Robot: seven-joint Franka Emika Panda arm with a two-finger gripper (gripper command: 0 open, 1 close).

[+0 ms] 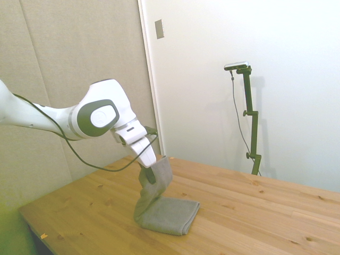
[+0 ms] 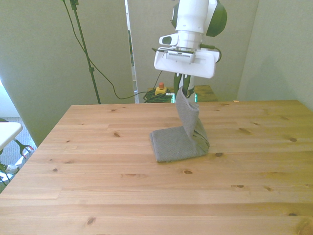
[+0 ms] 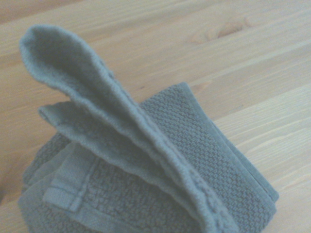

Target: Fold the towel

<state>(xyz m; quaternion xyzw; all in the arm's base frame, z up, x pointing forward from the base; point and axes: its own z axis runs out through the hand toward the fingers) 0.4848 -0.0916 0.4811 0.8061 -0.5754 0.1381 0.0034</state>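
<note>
A white robot arm's tool [image 2: 184, 89] is closed on the upper edge of a grey towel [image 2: 180, 142], lifting one flap upright while the rest lies flat mid-surface [image 2: 98, 161] (wooden planks). To fold well, carry the flap across and lower it squarely over the base.

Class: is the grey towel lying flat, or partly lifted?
Partly lifted: the gripper holds one edge of the towel up; the rest lies on the table.

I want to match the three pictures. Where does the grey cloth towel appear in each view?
Side view: grey cloth towel low centre, one layer lifted by the gripper.
Front view: centre, under the gripper.
Wrist view: fills most of the picture, raised flap in front.
Shared landmark: the wooden table.
</note>
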